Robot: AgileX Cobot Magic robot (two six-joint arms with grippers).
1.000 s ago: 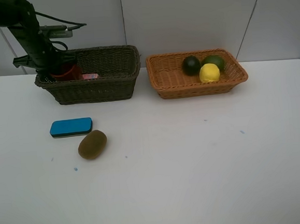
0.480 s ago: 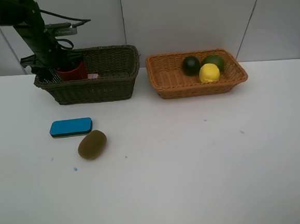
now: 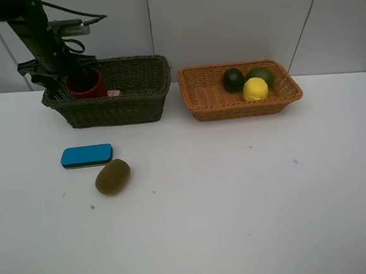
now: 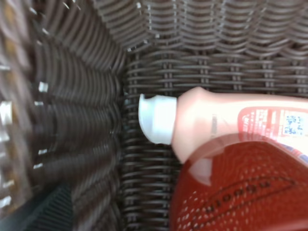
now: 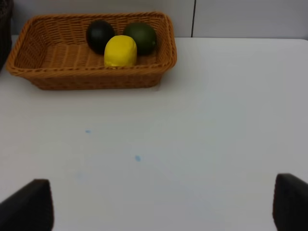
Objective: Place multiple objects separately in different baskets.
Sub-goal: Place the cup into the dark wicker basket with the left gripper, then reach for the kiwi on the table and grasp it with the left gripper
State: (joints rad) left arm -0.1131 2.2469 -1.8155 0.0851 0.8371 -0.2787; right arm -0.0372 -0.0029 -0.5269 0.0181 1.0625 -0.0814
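— Much done?
— Red cup (image 3: 85, 85) and pink bottle (image 4: 231, 120) sit in the dark basket (image 3: 124, 108). The lemon (image 3: 255, 89), lime (image 3: 262, 74) and mangosteen (image 3: 233, 80) are in the orange basket (image 3: 206, 105).
— What's left?
— The blue eraser (image 3: 87, 155) and kiwi (image 3: 112, 177) lie on the counter (image 3: 239, 202). The left gripper (image 3: 57, 88), over the dark basket, and the right gripper (image 5: 159, 207) both gape wide, empty.

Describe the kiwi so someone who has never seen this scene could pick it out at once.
Find the dark olive-green basket at the back left of the white table. On the tabletop in front of it lie two loose things. The kiwi is the brown oval, nearer the camera than the flat blue eraser block beside it.
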